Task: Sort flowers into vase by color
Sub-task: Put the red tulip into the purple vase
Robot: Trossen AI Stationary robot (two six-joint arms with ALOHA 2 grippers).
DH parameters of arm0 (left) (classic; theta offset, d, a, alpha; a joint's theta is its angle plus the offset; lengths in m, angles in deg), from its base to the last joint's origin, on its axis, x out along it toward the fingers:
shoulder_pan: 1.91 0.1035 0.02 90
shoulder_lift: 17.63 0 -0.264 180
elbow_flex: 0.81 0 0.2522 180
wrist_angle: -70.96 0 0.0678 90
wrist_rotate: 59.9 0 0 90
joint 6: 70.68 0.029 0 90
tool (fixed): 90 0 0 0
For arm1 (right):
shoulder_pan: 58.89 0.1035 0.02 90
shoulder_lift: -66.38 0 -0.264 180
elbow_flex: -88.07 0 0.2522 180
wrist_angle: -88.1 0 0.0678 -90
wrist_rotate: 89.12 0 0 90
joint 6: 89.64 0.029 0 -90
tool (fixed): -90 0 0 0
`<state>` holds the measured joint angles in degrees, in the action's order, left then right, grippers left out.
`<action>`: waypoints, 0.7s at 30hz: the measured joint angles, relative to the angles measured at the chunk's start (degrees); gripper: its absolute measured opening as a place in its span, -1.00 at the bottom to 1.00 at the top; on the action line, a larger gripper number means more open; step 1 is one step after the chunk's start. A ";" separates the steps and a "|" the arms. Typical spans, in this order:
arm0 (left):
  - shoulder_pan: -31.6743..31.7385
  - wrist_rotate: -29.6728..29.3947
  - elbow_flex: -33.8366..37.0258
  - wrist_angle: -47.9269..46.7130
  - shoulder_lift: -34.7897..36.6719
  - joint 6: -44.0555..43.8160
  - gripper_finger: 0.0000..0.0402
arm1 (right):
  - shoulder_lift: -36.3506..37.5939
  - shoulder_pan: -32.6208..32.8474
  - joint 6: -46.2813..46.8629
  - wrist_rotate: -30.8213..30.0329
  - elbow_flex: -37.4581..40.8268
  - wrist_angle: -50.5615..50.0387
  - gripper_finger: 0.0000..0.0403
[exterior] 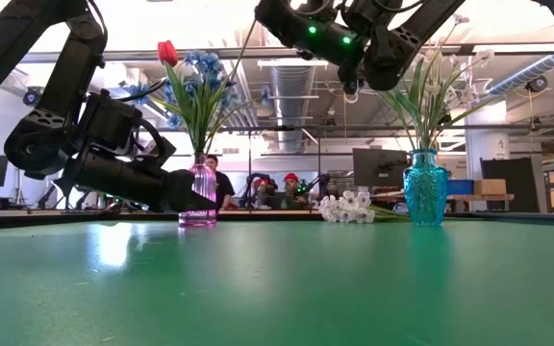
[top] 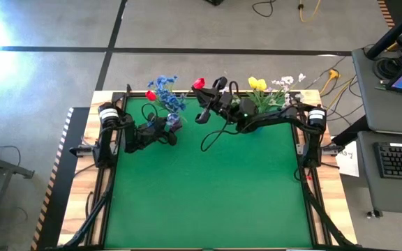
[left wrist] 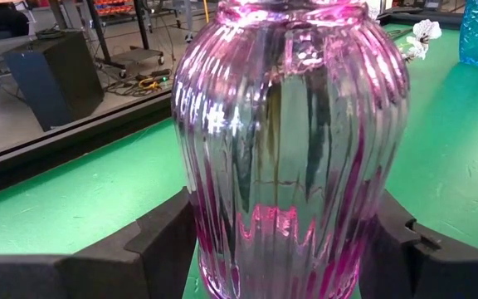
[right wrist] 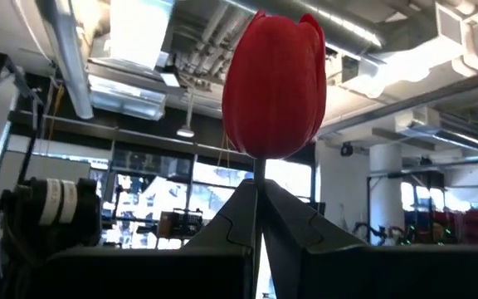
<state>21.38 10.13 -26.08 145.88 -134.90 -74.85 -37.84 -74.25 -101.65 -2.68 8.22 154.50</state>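
Pink vase [exterior: 203, 197], braced between the left gripper [left wrist: 276, 249]'s part-open jaws, holds blue flowers [exterior: 200, 77] and one red tulip [exterior: 167, 53]. The right gripper [right wrist: 256, 216], pinched shut, carries another red tulip [right wrist: 274, 83] aloft (probably heading there); white blossoms [exterior: 347, 207] lie unsorted beside the blue vase [exterior: 425, 187].

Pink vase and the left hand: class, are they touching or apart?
Touching. In the left wrist view the left hand has a dark finger pressed against each side of the pink vase, with no gap visible.

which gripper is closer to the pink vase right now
Left. The left gripper has its fingers on either side of the pink vase, at its base. The right gripper is up in the air further right, shut on a red tulip.
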 joint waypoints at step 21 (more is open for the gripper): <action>0.00 -0.01 0.00 -0.01 0.00 0.02 0.22 | -3.04 0.11 -2.79 2.09 -1.43 3.84 -0.96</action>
<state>21.38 10.12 -26.08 145.87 -134.90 -74.82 -40.89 -74.14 -104.45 -0.59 6.79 158.34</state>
